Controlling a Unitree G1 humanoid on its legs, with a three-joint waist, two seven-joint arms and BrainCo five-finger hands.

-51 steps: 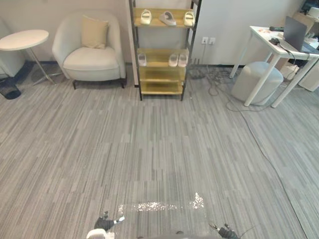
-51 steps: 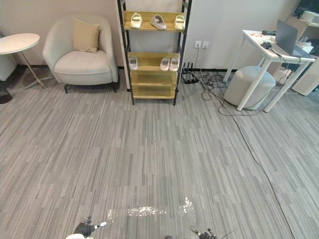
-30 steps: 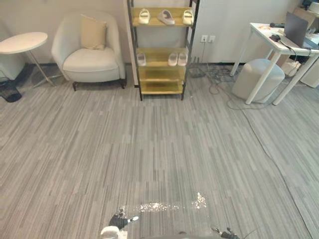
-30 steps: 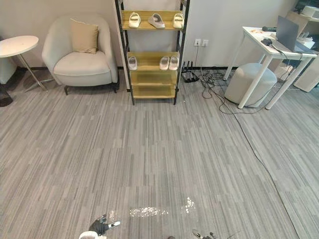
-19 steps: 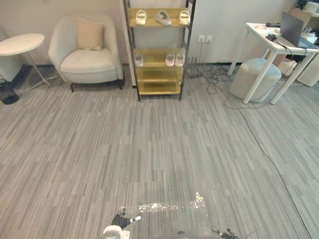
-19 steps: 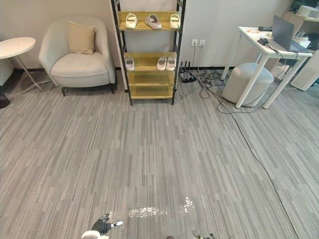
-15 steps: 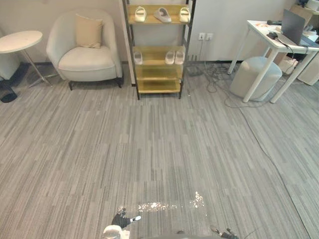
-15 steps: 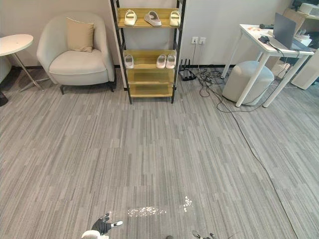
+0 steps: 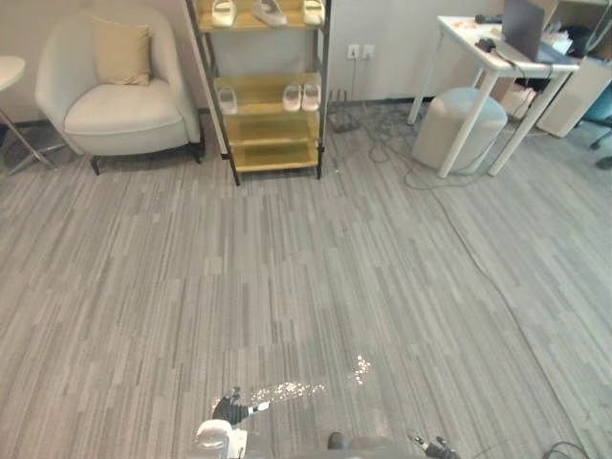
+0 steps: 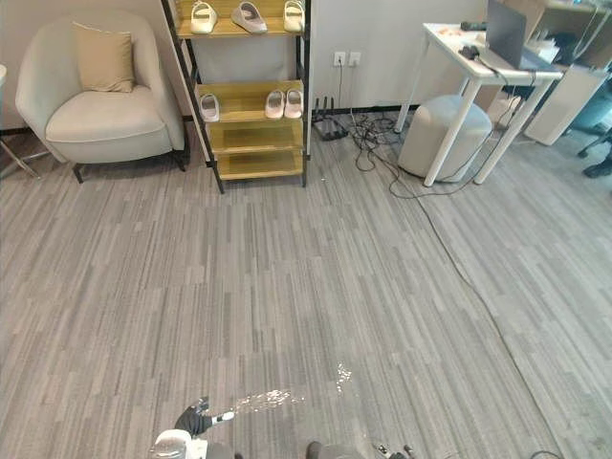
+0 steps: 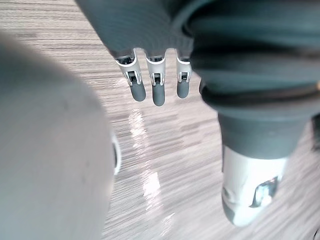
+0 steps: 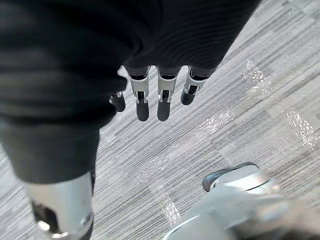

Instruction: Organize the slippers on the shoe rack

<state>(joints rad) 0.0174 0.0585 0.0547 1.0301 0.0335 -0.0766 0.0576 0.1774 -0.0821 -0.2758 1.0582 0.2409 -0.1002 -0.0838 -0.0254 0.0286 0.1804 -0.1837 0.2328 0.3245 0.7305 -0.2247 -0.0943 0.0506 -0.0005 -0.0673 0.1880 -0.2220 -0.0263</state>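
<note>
My head camera has swung right, so the shoe rack (image 9: 273,105) now sits upper left, well off across the carpet. The slippers (image 9: 301,97) sit scattered on its shelves. Left hand (image 11: 156,86) and right hand (image 12: 162,97) dangle relaxed and empty. I'd say I'm mid-approach.

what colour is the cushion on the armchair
Beige square cushion, clearest in the right eye view.

We see a grey striped carpet floor (image 10: 287,287), a cream upholstered armchair (image 10: 105,120), a white rectangular desk (image 10: 446,40) and a round grey pouf (image 10: 445,126).
</note>
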